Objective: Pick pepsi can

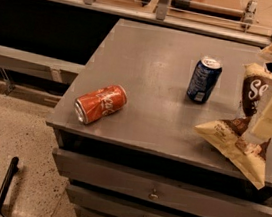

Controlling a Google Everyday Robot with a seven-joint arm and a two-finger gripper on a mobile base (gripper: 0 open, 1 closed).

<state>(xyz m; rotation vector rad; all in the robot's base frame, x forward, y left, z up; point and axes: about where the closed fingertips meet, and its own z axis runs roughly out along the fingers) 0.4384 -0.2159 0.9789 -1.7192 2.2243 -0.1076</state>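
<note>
Look at the grey metal table (pixel 152 67): its top is flat, smooth and a little shiny, with straight edges. Under the top you see metal drawers (pixel 116 176), long and thin, each with a tiny round knob. The pepsi can (pixel 204 79) stands up on the table top, toward the back and the right. It is a small round tube, dark blue and shiny, with a silver ring on top and white print on its side. An orange-red can (pixel 100 104) lies on its side near the front left edge, well apart from the blue one. At the right edge sits a crinkly snack bag (pixel 232 142), brown and cream, with bent, pointy corners. Your gripper (pixel 271 119) is at the far right, pale and blocky, right in front of that bag. You cannot tell if the gripper is spread or pressed together. The pepsi can is to the left of the gripper and a bit farther back, near but not touching it. The floor (pixel 17 124) below is pale and speckled.
</note>
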